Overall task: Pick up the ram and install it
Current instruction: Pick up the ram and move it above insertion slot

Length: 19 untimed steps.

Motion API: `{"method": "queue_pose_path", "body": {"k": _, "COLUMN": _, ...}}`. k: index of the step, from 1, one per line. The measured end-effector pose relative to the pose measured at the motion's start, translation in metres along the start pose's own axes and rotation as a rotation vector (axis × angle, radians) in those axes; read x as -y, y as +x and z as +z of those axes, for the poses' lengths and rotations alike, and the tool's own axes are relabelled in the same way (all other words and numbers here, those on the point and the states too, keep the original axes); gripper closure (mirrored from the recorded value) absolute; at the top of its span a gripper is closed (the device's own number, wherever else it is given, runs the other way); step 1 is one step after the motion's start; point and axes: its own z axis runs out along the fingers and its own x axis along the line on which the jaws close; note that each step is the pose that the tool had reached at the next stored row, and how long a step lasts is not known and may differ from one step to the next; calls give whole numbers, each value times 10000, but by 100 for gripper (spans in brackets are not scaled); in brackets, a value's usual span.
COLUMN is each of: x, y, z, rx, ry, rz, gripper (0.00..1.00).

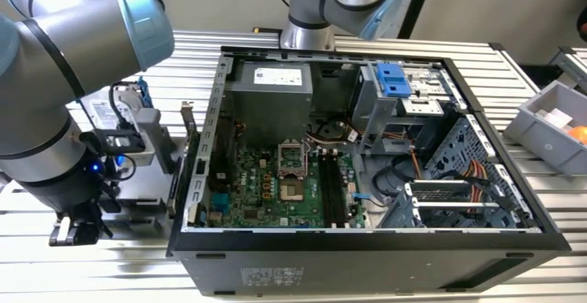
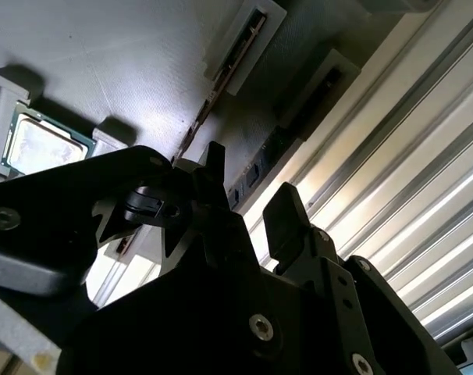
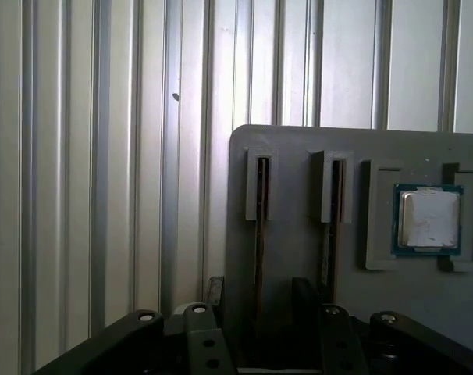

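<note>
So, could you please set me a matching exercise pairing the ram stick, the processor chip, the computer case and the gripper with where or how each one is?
Things:
1. ram stick
2. processor chip
3. computer case
4. gripper

Places or states:
A. lying open on the metal table
B. open, close to the grey tray
C. flat in a square recess of the tray
D. on edge in a narrow slot of the tray

Pairs: 1-D, 2-C, 3-A, 4-B.

No readable text anywhere except "DELL" on the motherboard
</note>
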Motion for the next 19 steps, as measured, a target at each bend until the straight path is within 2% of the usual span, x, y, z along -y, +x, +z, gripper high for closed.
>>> {"method": "queue_pose_path", "body": {"k": 7, "x": 0, "y": 0, "z": 1, "rx": -1, "ry": 1, "rz": 0, "gripper": 0}}
{"method": "queue_pose_path", "body": {"k": 8, "x": 0, "y": 0, "z": 1, "rx": -1, "ry": 1, "rz": 0, "gripper": 100}}
{"method": "queue_pose_path", "body": {"k": 19, "x": 0, "y": 0, "z": 1, "rx": -7, "ry": 1, "rz": 1, "gripper": 100}}
